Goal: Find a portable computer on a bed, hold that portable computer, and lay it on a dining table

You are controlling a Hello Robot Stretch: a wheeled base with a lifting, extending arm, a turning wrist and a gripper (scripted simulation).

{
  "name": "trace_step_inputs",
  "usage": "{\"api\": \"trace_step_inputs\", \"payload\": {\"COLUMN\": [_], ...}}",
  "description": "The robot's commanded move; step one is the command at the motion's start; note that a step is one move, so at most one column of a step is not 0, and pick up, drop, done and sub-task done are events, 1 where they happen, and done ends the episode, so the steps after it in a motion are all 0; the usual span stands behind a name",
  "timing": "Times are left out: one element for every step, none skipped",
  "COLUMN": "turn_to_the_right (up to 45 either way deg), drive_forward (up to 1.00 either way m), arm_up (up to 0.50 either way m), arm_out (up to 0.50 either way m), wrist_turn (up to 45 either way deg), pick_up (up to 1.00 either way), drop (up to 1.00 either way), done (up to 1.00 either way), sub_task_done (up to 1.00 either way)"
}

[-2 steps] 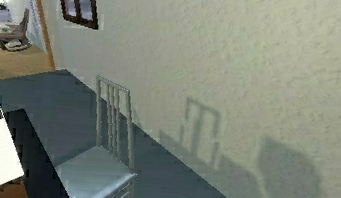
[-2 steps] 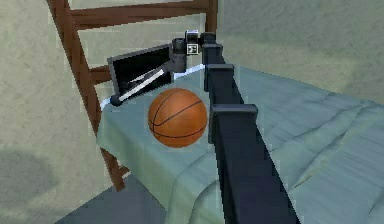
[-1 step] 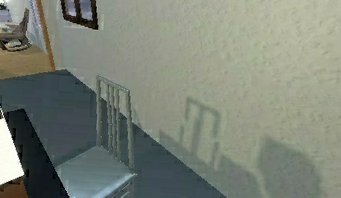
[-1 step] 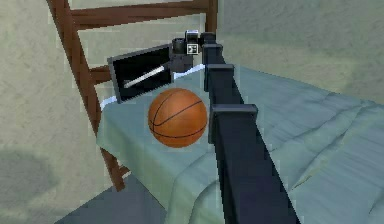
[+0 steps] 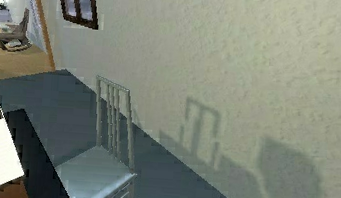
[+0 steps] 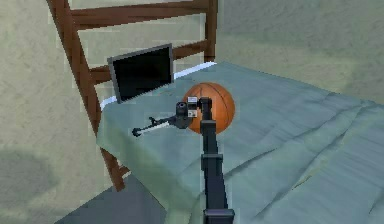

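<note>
Laptop [image 6: 142, 73], grey-cased with open dark screen, stands at the head of the pale green bed [image 6: 300, 140] by its brown wooden headboard [image 6: 150, 12]. My hand [image 6: 146, 128] shows against that bed's cover, and it holds nothing.

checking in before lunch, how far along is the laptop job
Done: the bed is found, with the laptop standing by its headboard. In hand: the gripper reaches over the bed near a basketball, apart from the laptop. Left: lifting the laptop and laying it on a dining table.
</note>
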Motion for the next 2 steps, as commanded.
{"api": "trace_step_inputs", "payload": {"turn_to_the_right": [0.0,0.0], "drive_forward": [0.0,0.0], "arm_up": [0.0,0.1], "arm_out": [0.0,0.0], "wrist_turn": [0.0,0.0], "pick_up": [1.0,0.0], "drop": [0.0,0.0], "done": [0.0,0.0], "sub_task_done": [0.0,0.0]}}
